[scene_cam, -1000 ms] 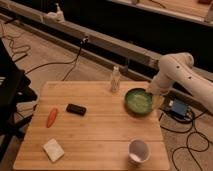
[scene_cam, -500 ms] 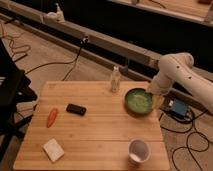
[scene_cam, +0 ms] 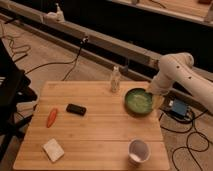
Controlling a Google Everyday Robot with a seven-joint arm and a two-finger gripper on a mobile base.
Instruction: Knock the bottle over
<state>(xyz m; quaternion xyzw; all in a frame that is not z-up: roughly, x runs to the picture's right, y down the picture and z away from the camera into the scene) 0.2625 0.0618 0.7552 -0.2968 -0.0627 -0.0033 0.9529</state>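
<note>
The jaws are spread, part open; the gripper is raised above the right rim of the green bowl. The wooden table has bare surface left of the bowl. The bottle stands upright just behind-left of the bowl, near the far edge, apart from the gripper.

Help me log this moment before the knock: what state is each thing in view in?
bottle: upright on the table, at its far edge, untouched.
green bowl: upright, right of the bottle.
white cup: upright, mouth up, front right.
carrot: lying flat.
black block: lying flat.
pale sponge: lying flat.
gripper: raised above the bowl's right rim, clear of the bottle.
</note>
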